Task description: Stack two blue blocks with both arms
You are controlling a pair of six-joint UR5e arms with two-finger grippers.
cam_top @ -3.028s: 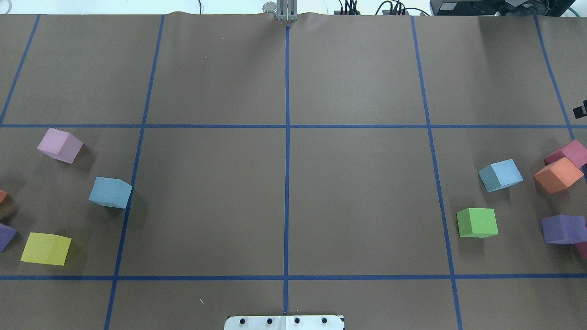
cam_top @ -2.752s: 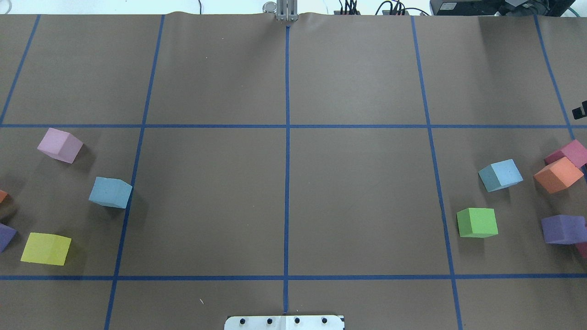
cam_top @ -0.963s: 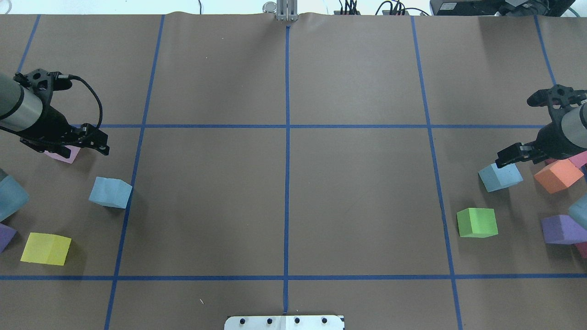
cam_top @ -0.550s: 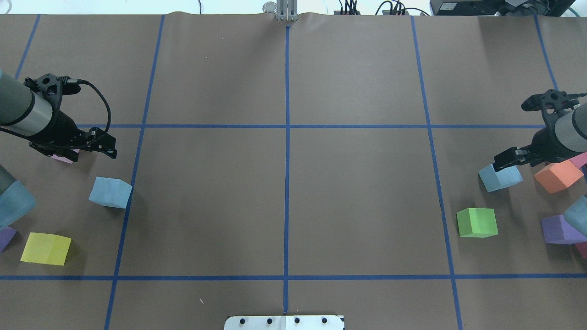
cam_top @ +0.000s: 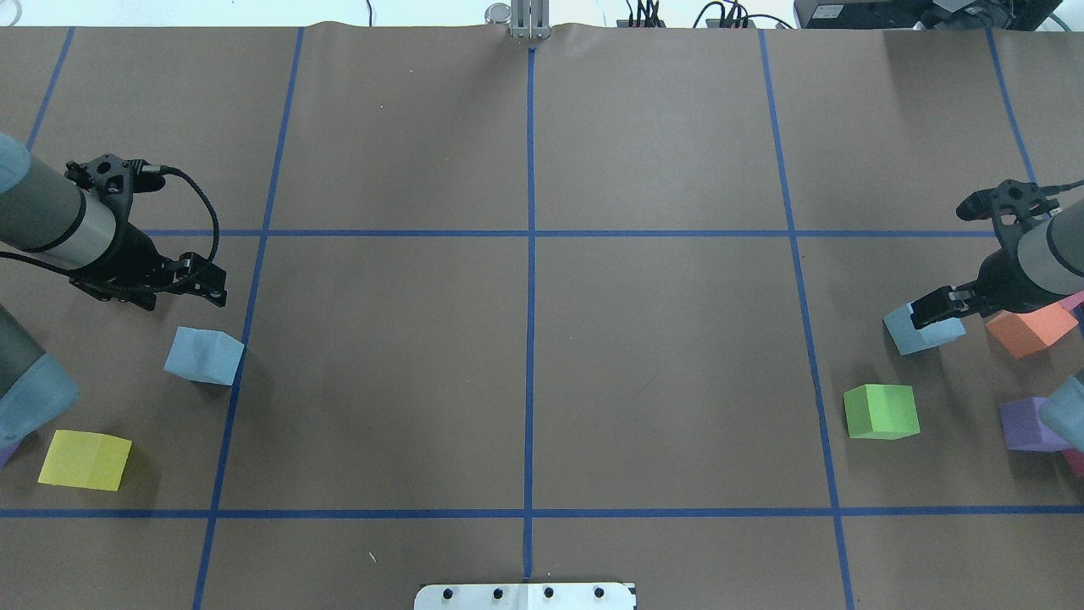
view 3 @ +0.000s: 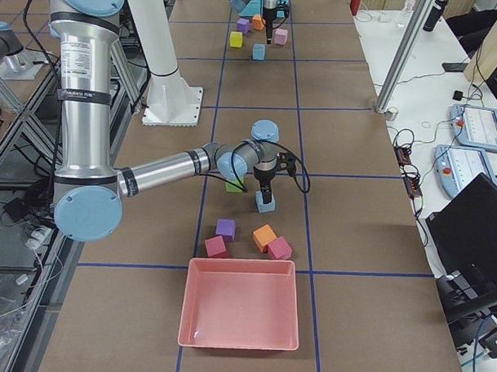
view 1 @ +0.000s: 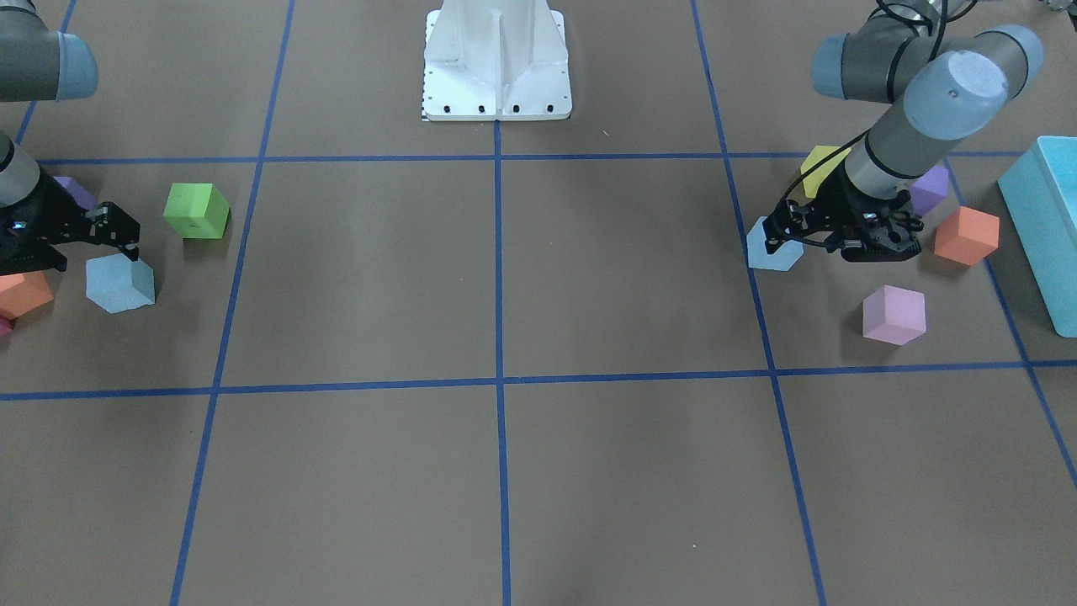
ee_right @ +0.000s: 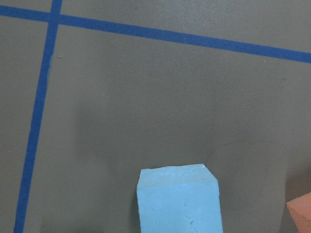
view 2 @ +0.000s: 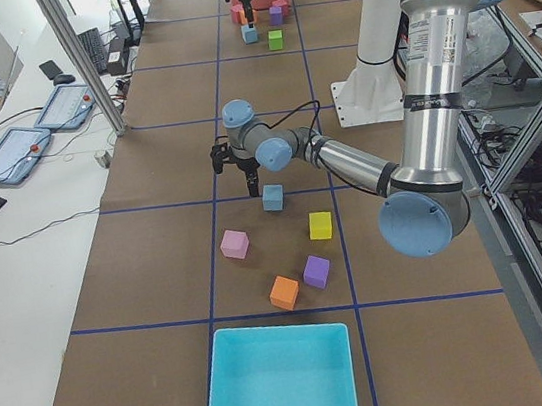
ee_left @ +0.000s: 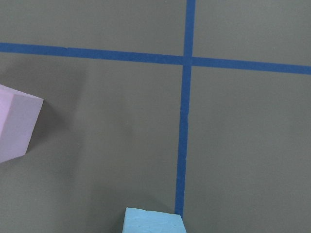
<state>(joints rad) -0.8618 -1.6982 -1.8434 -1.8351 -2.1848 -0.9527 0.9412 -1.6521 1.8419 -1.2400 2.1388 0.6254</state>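
Observation:
The left blue block [cam_top: 203, 356] sits on the brown table near a tape line; it also shows in the front view [view 1: 770, 251] and at the bottom of the left wrist view [ee_left: 153, 221]. My left gripper [cam_top: 218, 286] is open, hovering just beyond it, not touching. The right blue block [cam_top: 921, 332] lies at the table's right, seen too in the front view [view 1: 120, 283] and the right wrist view [ee_right: 179, 199]. My right gripper [cam_top: 927, 309] is open and hangs over that block's far top edge. Whether it touches is unclear.
A yellow cube [cam_top: 85, 459] lies near the left block, a pink cube [view 1: 893, 314] beyond it. A green cube [cam_top: 881, 411], an orange cube [cam_top: 1029, 329] and a purple cube [cam_top: 1025, 424] surround the right block. A turquoise bin [view 1: 1043, 227] and a pink bin [view 3: 239, 313] stand at the ends.
Both arms came into view from the sides. The left gripper moved inward and nearer to the left blue block; the right gripper moved in over the right blue block. The blocks have not moved.

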